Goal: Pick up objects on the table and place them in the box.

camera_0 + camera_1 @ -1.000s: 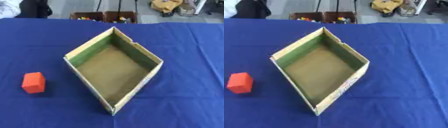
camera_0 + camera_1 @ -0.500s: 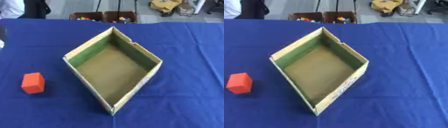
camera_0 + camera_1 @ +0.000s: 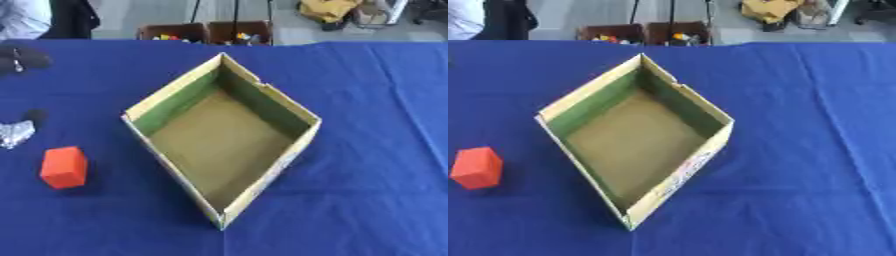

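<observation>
A red block (image 3: 64, 167) lies on the blue tablecloth (image 3: 367, 150), left of the box. The open cardboard box (image 3: 267, 92) has green inner walls and a brown floor; it sits turned like a diamond in the middle, with nothing inside. My left hand (image 3: 16, 132) shows only as a silver and black piece at the left edge, just above and left of the red block and apart from it. A dark part of the same arm (image 3: 23, 57) sits farther back at that edge. My right hand shows in no view.
Beyond the table's far edge stand two brown crates (image 3: 208, 32) holding small coloured things, and a yellow bag (image 3: 328, 9) lies on the floor. A person stands at the far left corner.
My left arm has come into the left eye view from the left edge, down toward the red block. The block and box have not moved.
</observation>
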